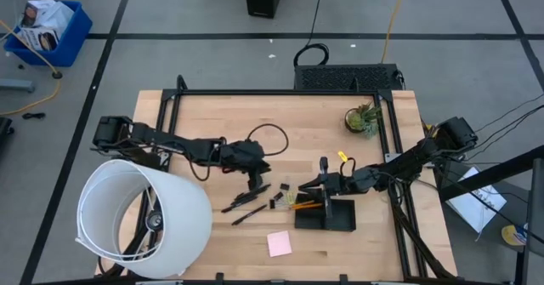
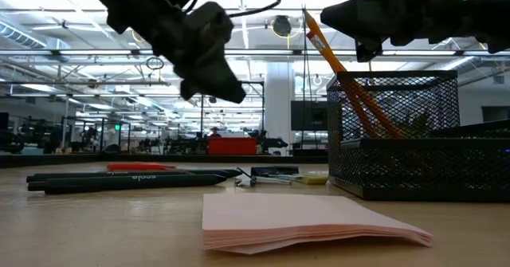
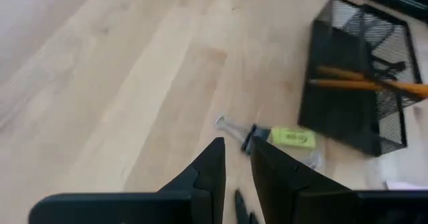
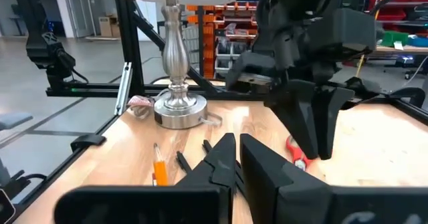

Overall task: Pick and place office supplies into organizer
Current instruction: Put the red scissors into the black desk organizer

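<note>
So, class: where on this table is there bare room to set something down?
Bare wood lies between the back rail and the left arm, left of the plant. It is crowded around the pens, clips and organizer.

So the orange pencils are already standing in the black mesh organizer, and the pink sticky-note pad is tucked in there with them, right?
Not quite. The orange pencils do stand in the black mesh organizer, but the pink sticky-note pad is not in it. The high view shows the pad lying flat on the bare table, apart from the organizer and nearer the table's front edge.
</note>
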{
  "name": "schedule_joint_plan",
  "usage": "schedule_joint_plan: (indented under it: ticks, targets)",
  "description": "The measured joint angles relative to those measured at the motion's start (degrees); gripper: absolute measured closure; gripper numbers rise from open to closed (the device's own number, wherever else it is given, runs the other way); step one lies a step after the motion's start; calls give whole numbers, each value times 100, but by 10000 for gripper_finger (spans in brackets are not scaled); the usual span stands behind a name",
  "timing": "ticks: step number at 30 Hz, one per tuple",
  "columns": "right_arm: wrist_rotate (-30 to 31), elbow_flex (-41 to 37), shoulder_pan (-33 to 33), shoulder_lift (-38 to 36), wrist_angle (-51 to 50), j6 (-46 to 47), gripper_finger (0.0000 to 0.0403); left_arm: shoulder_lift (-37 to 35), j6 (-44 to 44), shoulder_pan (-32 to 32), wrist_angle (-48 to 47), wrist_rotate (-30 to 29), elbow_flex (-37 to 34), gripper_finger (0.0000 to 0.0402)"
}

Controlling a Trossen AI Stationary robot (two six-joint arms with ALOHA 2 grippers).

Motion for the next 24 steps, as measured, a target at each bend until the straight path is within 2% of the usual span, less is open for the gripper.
schedule_joint_plan:
  ticks: [5, 8, 13, 24]
  targets:
    - [2, 0, 0, -2, -11, 2, 385, 0, -1216, 61, -555, -184, -183, 327]
    - [4, 0, 0, -2, -21, 0, 385, 2, -1529, 151, -931, -202, -283, 327]
    - [7, 0, -2, -2, -27, 1, 385, 2, -721, 222, -1447, -317, -349, 327]
    - [11, 0, -2, -2, -44, 1, 385, 2, -230, 292, -2177, -580, -353, 327]
